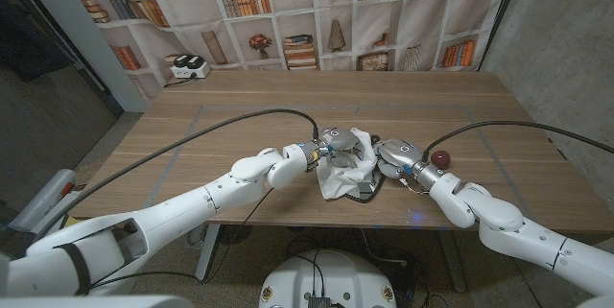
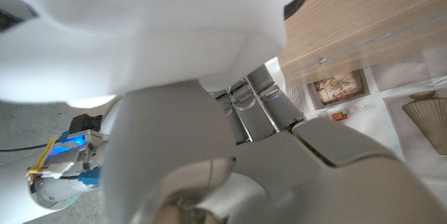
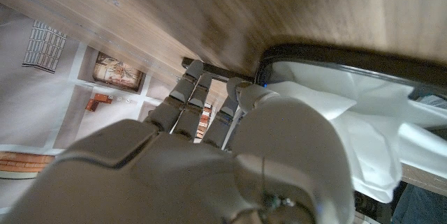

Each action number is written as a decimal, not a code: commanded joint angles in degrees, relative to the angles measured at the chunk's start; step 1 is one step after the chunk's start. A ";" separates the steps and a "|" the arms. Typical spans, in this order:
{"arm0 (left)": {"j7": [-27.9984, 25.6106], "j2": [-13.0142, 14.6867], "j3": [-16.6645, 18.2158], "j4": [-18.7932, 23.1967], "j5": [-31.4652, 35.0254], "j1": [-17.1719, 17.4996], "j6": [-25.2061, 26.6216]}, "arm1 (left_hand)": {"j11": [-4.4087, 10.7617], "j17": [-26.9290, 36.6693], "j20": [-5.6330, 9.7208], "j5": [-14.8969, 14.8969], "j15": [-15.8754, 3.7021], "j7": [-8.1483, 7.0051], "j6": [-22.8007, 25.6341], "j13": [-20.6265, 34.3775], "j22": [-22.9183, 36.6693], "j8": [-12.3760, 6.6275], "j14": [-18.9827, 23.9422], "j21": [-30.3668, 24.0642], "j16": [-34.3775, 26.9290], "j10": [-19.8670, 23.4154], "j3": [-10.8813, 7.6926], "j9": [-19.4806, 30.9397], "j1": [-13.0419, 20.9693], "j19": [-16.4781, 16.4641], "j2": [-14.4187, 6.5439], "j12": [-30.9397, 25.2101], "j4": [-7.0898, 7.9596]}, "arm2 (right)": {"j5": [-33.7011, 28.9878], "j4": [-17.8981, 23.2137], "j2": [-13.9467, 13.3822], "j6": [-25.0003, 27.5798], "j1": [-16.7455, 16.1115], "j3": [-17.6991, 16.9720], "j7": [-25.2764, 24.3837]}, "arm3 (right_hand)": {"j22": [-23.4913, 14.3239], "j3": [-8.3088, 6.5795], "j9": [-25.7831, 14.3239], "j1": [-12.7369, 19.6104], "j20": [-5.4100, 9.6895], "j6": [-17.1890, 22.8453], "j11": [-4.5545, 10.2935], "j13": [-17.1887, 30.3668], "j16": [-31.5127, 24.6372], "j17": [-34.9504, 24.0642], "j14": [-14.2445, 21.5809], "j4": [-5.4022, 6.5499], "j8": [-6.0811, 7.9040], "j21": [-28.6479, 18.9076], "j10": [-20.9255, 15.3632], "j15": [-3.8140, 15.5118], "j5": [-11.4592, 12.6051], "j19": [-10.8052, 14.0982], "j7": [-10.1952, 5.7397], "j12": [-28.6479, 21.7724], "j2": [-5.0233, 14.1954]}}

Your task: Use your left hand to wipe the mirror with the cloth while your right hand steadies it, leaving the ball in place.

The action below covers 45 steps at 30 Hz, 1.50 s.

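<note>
Head view. Your wooden plank worktop point(image 1: 240, 116) carries the following, grouped near its front middle:
- Mirror, flat, dark-framed point(image 1: 368, 196): lies under the cloth; part of its glass and black rim show at the cloth's near right edge.
- Cloth, white, crumpled point(image 1: 347, 166): heaped over the mirror, between your two robot hands.
- Ball, small, dark red point(image 1: 440, 158): sits on the worktop just beside the right robot hand, on its outer side, apart from the mirror.
- Left robot hand point(image 1: 331, 142): set against the cloth's left side, nearly level. You cannot tell here whether its fingers clench the fabric or merely rest on it.
- Right robot hand point(image 1: 391, 154): set against the mirror's right edge, touching the cloth there.
- Backdrop, printed with bookshelves point(image 1: 288, 11): hangs behind the worktop's far edge.

Left wrist view. Your left robot hand's white casing is close to the lens and blurred; grey fingers point(image 2: 260, 102) reach away from it. An edge of the worktop and a piece of the printed backdrop show beyond. The grip cannot be told from this picture either.

Right wrist view.
- Right robot hand point(image 3: 202, 154): fingers point(image 3: 190, 91) extended side by side, tips laid at the mirror's black frame point(image 3: 300, 51), thumb side against the cloth point(image 3: 349, 116). It braces the frame; nothing is enclosed in it.
- Cloth: spread over the mirror's glass inside the frame, covering most of the visible surface.
</note>
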<state>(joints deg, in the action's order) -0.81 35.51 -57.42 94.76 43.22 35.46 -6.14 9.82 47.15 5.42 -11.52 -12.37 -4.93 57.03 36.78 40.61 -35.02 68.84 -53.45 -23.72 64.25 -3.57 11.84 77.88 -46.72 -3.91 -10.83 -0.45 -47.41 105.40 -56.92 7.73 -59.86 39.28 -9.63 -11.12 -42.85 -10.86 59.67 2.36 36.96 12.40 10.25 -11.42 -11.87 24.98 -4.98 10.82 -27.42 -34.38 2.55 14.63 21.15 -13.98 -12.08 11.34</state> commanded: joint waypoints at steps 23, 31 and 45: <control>1.40 8.75 5.32 10.84 1.81 7.04 12.06 | 2.15 0.92 5.87 -0.34 0.07 -0.07 1.75 0.58 -1.07 -0.32 0.38 -1.74 0.12 2.91 0.15 0.10 0.30 0.51 -0.34 -0.56 0.72 | 1.63 -2.10 1.44 -1.81 2.19 0.66 0.44 | -0.17 -0.24 -0.26 -0.11 9.19 1.34 -0.11 0.22 -0.21 -0.49 0.28 -0.46 0.03 -0.77 0.40 9.31 0.37 0.16 1.38 0.24 0.07; -0.17 4.71 3.21 5.32 2.85 2.56 7.64 | 2.18 1.06 5.84 -0.33 0.08 -0.02 1.99 0.41 -1.33 -0.35 0.33 -2.00 0.18 3.18 0.21 0.01 0.35 0.69 -0.25 -0.54 0.78 | 1.92 -1.25 1.11 -0.82 1.29 0.36 0.19 | -0.16 -0.22 -0.26 -0.13 9.17 1.34 -0.16 0.22 -0.24 -0.55 0.30 -0.48 0.02 -0.87 0.41 9.33 0.40 0.15 1.37 0.25 0.07; -2.04 -2.39 -0.75 -4.32 2.93 -3.99 -1.12 | 2.13 1.42 5.83 -0.35 0.02 -0.13 2.09 0.22 -2.01 -0.29 0.33 -2.73 0.27 3.22 0.33 -0.07 0.38 0.93 -0.19 -0.43 0.99 | 2.08 0.42 0.58 1.28 -0.30 -0.10 0.20 | -0.16 -0.21 -0.27 -0.13 9.17 1.48 -0.13 0.22 -0.26 -0.62 0.30 -0.55 0.08 -1.05 0.40 9.37 0.46 0.09 1.37 0.25 0.07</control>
<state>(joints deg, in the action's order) -1.43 37.76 -55.84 96.47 46.18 35.62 -1.81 9.85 48.45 5.51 -11.50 -12.26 -5.45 57.55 36.80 38.54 -35.00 68.75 -55.57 -23.63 64.68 -3.17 11.56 77.94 -46.02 -3.95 -11.00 0.25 -45.58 104.70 -55.99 7.70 -59.08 39.49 -9.20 -11.17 -42.91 -10.72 59.68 2.36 36.76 12.40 10.32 -11.46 -12.40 24.98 -5.38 10.55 -28.08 -33.95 2.55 14.86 21.15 -13.82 -11.66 11.34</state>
